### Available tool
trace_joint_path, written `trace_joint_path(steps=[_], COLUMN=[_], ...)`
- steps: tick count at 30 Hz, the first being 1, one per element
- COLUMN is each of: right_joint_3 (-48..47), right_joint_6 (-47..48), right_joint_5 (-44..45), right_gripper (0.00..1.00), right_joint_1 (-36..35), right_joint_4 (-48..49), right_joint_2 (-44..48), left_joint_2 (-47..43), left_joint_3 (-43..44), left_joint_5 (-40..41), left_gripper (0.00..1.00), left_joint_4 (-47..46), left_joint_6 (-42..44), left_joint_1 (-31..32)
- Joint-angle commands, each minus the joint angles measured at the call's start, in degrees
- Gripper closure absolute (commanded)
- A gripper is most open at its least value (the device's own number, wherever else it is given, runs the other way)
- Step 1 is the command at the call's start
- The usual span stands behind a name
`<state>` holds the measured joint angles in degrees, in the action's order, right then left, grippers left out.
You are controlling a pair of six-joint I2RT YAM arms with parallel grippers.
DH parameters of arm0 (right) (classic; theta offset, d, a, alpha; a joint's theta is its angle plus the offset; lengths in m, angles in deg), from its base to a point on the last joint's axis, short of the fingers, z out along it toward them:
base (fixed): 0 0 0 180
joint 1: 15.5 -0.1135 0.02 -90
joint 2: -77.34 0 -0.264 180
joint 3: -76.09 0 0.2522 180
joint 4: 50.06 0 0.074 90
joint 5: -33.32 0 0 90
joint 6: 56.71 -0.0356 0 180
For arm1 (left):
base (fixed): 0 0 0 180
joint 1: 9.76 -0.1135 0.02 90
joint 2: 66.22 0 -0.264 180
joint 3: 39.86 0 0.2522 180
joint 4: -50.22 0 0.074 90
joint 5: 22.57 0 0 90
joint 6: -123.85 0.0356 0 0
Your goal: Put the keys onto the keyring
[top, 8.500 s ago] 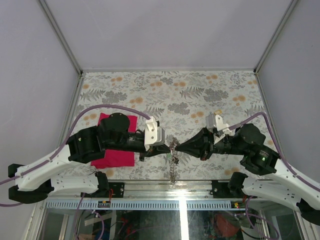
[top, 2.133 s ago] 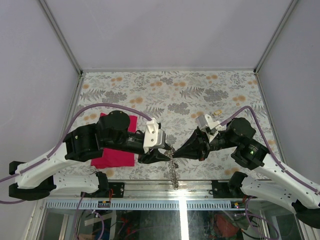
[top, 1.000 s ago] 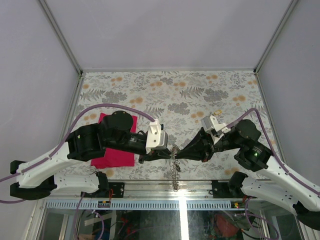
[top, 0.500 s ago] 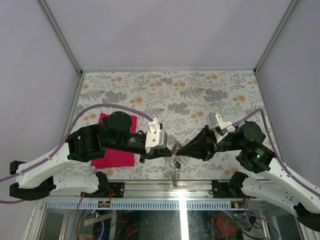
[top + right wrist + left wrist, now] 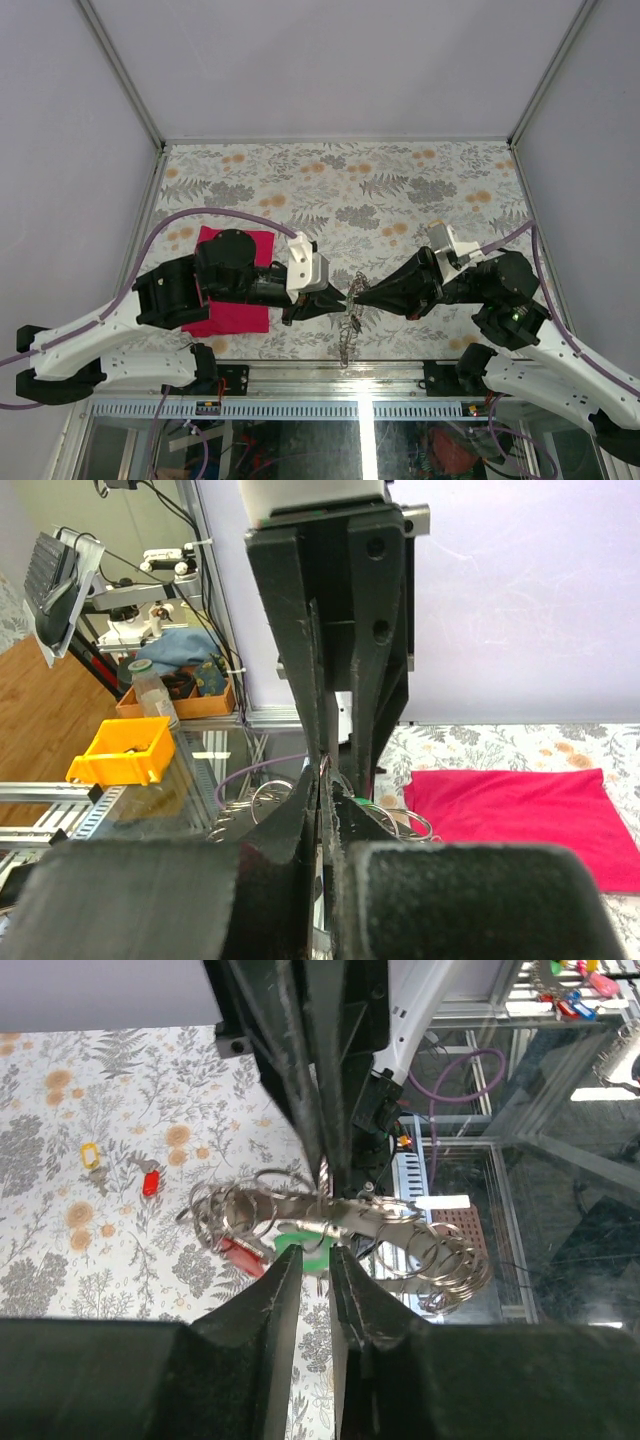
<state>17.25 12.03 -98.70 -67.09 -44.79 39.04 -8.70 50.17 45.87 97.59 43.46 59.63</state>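
While both claws meet tip to tip near the table's 6 o'clock edge, the job looks partway done. Only the right claw [image 5: 364, 295] holds the keyring [image 5: 346, 330], raised off the table [image 5: 400, 180], with its free end dangling toward 6 o'clock.

In the left wrist view the left claw's jaws are drawn to a narrow slit with the chain across their tips, but they are slightly open and do not pinch it. The right claw's jaws are pressed together on a loop of the same chain.

A green key [image 5: 300, 1237] and a red key [image 5: 240, 1253] hang among the rings, so I judge those two threaded, though the tangle hides exactly how they are attached.

What is left: a yellow key [image 5: 90, 1154] and a loose red key [image 5: 150, 1182] lie on the table at about 9 o'clock of the chain in that view, well apart from it. A magenta cloth [image 5: 222, 320] lies under the left arm, at 9 o'clock of the claws.
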Motion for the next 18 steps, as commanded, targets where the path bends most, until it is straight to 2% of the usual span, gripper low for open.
trace_joint_path(steps=[1, 8, 13, 18], right_joint_3=[-1.36, -1.85, -1.94, -2.02], right_joint_6=[-0.18, 0.16, 0.24, 0.12], right_joint_5=[0.93, 0.22, -0.15, -0.26], right_gripper=[1.00, 1.00, 1.00, 1.00], right_joint_1=[0.29, 0.29, 0.27, 0.31], right_joint_4=[7.23, 6.66, 6.57, 6.72], right_joint_2=[1.21, 0.69, 0.50, 0.59], left_joint_2=[-3.39, -6.54, -5.73, -3.82], left_joint_3=[-3.32, -6.32, -5.76, -5.22], left_joint_5=[4.54, 5.43, 2.31, -0.19], left_gripper=[0.80, 0.70, 0.64, 0.63], left_joint_4=[-10.09, -17.47, -18.13, -17.60], left_joint_6=[-3.15, -4.15, -3.62, -3.05], left_joint_1=[0.32, 0.31, 0.24, 0.31])
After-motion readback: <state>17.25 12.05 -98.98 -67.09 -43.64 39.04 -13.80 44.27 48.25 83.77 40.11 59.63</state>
